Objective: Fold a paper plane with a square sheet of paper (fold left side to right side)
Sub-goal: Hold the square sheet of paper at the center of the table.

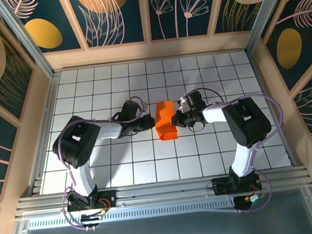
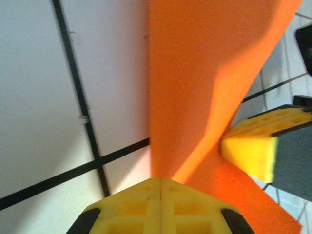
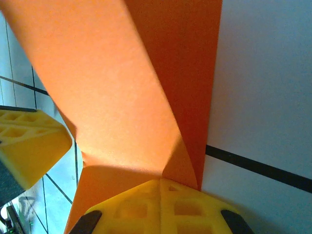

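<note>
Left gripper (image 1: 150, 123) and right gripper (image 1: 174, 119) — both pinch orange paper (image 1: 165, 130).

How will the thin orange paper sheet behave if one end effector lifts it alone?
Probably floppy: the thin bright orange paper sheet bends into curved folds between the left end effector and the right end effector. Likely light, so a push may slide it over the white tiled table. It probably creases easily, judging by its sharp fold.

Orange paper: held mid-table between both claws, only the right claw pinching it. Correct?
Not quite: the left claw is shut on the orange paper too, as the left wrist view shows. The right claw pinches it, mid-table between both claws.
</note>
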